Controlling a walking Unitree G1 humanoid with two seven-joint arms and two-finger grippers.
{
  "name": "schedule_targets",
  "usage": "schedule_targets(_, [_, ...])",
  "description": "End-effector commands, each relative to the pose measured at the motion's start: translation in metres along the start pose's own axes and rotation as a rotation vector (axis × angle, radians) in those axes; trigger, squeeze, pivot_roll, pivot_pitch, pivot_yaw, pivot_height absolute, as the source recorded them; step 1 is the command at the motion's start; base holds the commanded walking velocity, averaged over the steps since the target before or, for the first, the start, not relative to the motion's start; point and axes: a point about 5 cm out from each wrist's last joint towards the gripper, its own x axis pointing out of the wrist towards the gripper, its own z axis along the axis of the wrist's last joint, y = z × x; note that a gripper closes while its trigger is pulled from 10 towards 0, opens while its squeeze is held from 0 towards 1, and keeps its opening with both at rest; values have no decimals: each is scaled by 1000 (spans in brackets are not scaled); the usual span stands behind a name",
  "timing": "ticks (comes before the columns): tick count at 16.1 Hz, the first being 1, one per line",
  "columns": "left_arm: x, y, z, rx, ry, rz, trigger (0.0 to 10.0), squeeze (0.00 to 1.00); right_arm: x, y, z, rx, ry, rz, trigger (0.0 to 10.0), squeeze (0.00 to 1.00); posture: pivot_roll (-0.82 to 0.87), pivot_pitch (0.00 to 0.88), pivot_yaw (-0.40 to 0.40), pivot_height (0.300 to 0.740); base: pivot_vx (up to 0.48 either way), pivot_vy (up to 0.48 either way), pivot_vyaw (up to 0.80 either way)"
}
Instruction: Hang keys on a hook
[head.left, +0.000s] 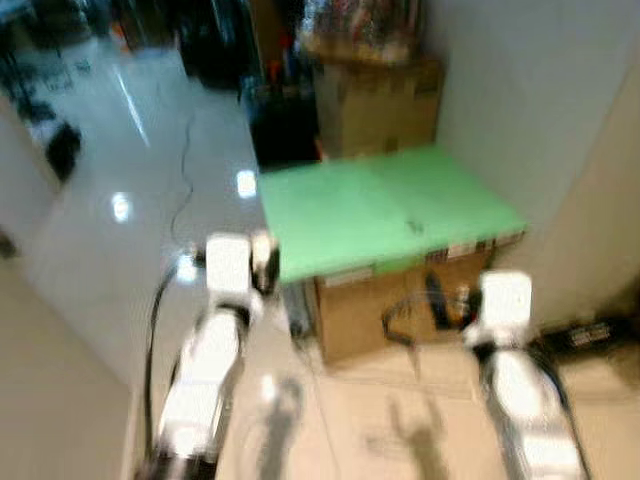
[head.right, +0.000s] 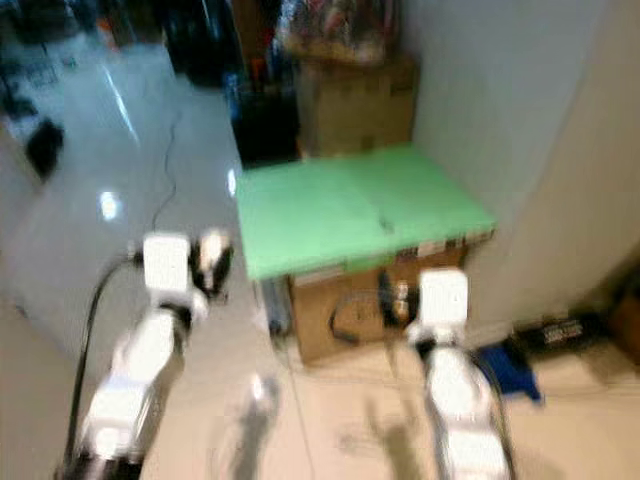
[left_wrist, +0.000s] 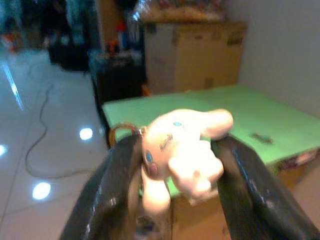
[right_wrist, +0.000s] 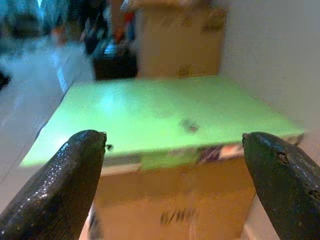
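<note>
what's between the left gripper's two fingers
A white plush charm, likely the keychain, is clamped between the left gripper's fingers, seen in the left wrist view.

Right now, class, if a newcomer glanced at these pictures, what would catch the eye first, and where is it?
First, the bright green board lying on a cardboard box by the wall, ahead of the robot. Next, the white plush toy keychain pinched in the left claw. The right claw is open and points at the board, where a small dark object lies.
</note>
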Motion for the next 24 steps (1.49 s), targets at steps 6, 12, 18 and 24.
schedule_targets(6, [0,2,-3,-16,7,19,10000,0,7,-4,5,-17,3,37,10000,0,-52,0,84,736,0,-373,561])
schedule_targets(12, [5,11,-11,39,48,27,10000,0,6,-21,1,44,23,-65,10000,0,-42,0,65,740,0,0,386])
schedule_targets(18, [6,15,-8,24,30,47,10000,0,10,-8,0,28,18,16,10000,0,-30,0,62,740,0,-301,478])
schedule_targets(24, [-1,12,-10,60,26,29,10000,0,14,-7,2,1,19,47,10000,0,-21,0,79,740,0,-480,658])
